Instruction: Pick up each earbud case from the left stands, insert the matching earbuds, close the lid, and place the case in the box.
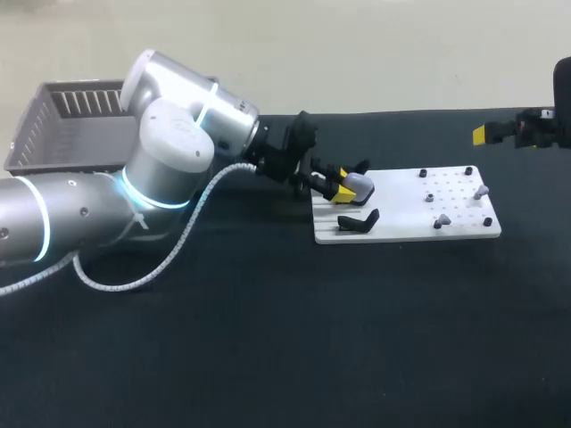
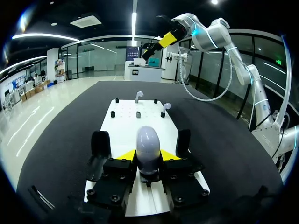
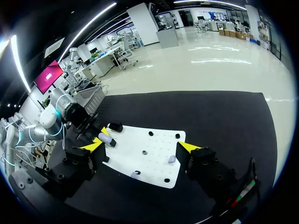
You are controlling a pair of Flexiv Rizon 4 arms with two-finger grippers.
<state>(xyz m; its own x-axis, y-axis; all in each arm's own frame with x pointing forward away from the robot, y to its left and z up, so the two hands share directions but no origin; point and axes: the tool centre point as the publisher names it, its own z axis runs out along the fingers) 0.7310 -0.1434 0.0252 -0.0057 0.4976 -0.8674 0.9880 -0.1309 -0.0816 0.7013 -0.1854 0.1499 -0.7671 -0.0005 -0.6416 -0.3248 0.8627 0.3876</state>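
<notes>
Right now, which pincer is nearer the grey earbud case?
Left. The left pincer grips the grey earbud case; the right pincer hangs open beyond the white board's right end.

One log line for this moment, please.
left tool: shut on earbud case at white board | right tool: open, clear of board | earbuds: on board

Black tabletop (image 1: pixel 268 348) — matte, dark throughout. White board (image 1: pixel 401 230) lies flat on it, right of centre. Grid of small holes at the board's right end — small black studs (image 1: pixel 469 169) near the corners there.
</notes>
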